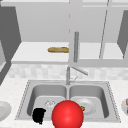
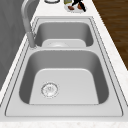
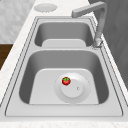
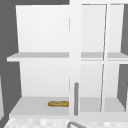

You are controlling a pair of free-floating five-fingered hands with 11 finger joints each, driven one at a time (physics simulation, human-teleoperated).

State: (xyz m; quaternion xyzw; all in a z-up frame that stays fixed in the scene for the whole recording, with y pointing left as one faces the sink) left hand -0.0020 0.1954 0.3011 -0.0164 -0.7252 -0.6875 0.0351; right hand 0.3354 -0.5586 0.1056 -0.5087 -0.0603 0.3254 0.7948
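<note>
1. To the left of your left hand, a round dish sits on the surface. It is well apart from the hand, so I'd judge only a wide sideways swing could clip it.
2. The left hand hangs over the front rim of the sink, at its left basin. It reads as a dark lump, and you cannot tell whether its fingers are spread or curled. It seems to hold nothing. Dropping it blind could knock it on the rim.
3. Just beyond the hand, the drain lies in the basin floor. Anything small let go here could roll onto it.
4. Just to the hand's right, apart from it, is the red ball. It is round and smooth. A sideways nudge would likely send it rolling, and an off-centre grasp could squirt it out.
5. Further right, beyond the ball, a small tomato rests on a plate in the other basin. A ball that got away could land on both.
6. Far right, a black shape hovers at a second plate. It may be the right hand, but you cannot tell its state.
</note>
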